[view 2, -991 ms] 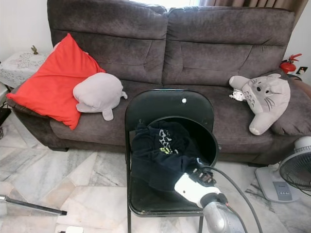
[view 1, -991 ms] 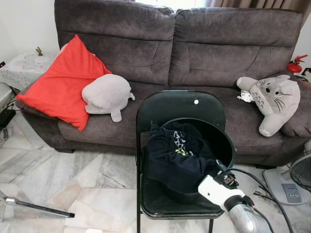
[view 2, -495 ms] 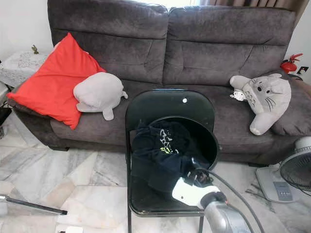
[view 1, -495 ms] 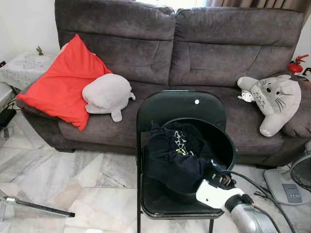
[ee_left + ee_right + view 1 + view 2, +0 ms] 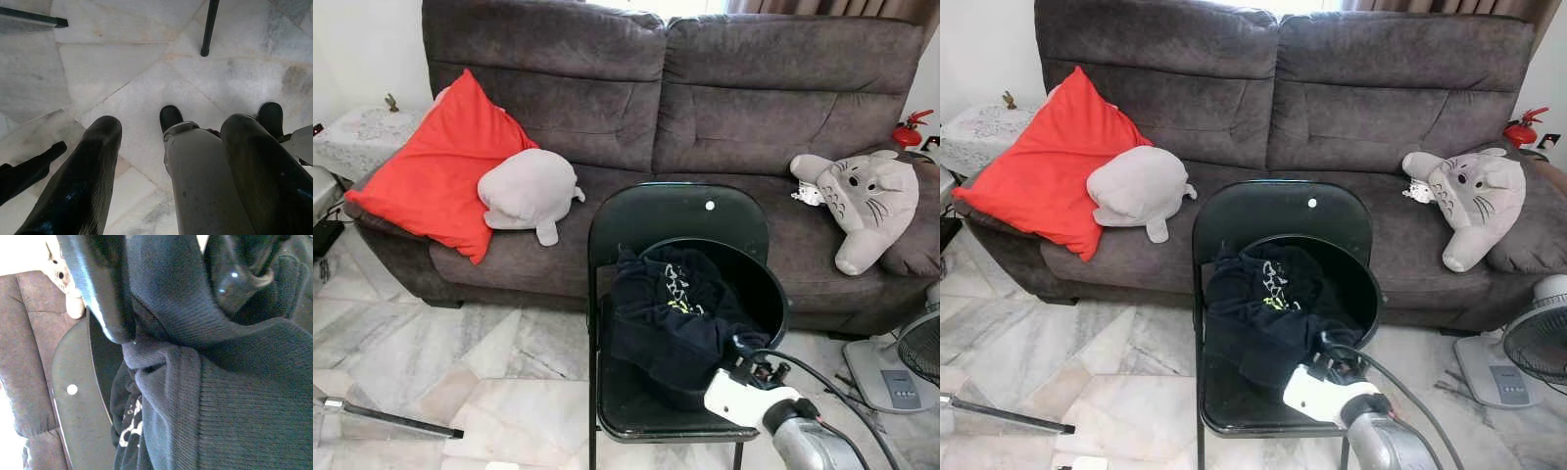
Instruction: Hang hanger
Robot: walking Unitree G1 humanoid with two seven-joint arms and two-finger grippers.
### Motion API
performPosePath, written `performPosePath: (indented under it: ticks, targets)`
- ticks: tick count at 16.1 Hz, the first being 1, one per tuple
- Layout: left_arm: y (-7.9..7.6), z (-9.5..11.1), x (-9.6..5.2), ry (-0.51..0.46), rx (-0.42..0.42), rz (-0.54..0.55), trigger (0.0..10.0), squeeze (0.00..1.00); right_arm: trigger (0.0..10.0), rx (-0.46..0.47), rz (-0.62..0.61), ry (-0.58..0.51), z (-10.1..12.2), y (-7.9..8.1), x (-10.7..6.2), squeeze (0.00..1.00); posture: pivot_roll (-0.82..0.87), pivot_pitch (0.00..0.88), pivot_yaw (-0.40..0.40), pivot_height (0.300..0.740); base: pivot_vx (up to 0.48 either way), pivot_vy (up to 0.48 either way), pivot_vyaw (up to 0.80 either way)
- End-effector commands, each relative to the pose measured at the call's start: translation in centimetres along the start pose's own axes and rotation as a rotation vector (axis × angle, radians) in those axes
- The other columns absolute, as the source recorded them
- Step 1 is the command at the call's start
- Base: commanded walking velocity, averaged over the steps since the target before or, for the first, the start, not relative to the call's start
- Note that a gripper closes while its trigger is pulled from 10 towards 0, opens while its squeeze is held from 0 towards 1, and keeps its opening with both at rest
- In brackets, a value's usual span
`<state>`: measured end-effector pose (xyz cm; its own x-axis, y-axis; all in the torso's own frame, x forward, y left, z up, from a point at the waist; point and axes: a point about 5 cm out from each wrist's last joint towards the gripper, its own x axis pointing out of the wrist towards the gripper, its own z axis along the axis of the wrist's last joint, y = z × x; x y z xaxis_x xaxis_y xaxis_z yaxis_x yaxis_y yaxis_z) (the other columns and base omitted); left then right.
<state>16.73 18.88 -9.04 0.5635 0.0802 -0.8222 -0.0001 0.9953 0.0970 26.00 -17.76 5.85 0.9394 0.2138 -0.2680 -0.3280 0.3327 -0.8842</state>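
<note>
Though buried at the right claw [image 5: 745, 355] in the near right edge of the dark garment [image 5: 668, 311], cannot tell whether clamped on cloth or just pressed in. Heaped in a black tub [image 5: 774, 294] on the black chair [image 5: 675, 211], spilling over the tub's left rim. No hanger made out; probably hidden under the cloth, so long axis unknown. Lies far and left of the right claw, touching. Clearly nearer to the right arm. Left claw [image 5: 171, 128] hanging idle, spread open above the marble floor [image 5: 122, 73].
</note>
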Motion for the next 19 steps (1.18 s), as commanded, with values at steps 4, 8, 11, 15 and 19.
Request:
performPosePath:
  ticks: [4, 8, 11, 15, 19]
  targets:
    - [0.1, -0.7, -0.1, 0.021, 0.01, 0.004, 10.0, 0.0, 0.0, -0.009, 0.001, 0.019, -0.2, -0.2, 0.4, 0.0, -0.12, 0.077, -0.014, 0.74, 0.0, 0.0, 0.0]
    - [0.1, -0.6, -0.1, 0.019, 0.011, 0.004, 10.0, 0.0, 0.0, 0.025, -0.069, 0.071, -0.7, -0.6, 0.3, 0.0, -0.12, 0.078, -0.013, 0.74, 0.0, 0.0, 0.0]
    - [0.1, -0.6, -0.1, 0.02, 0.013, 0.003, 10.0, 0.0, 0.0, 0.109, -0.165, 0.134, -1.2, -1.1, -0.1, 0.0, -0.12, 0.079, -0.01, 0.74, 0.0, 0.0, 0.0]
    - [0.1, -0.5, -0.1, 0.018, 0.017, 0.002, 10.0, 0.0, 0.0, 0.149, -0.223, 0.129, -0.6, -1.1, -0.2, 0.0, -0.11, 0.077, -0.011, 0.74, 0.0, 0.0, 0.0]
    - [0.1, -0.5, -0.1, 0.017, 0.022, 0.0, 10.0, 0.0, 0.0, 0.458, -0.38, 0.305, -1.8, -0.9, -2.2, 0.0, -0.12, 0.079, -0.009, 0.74, 0.0, 0.0, 0.0]
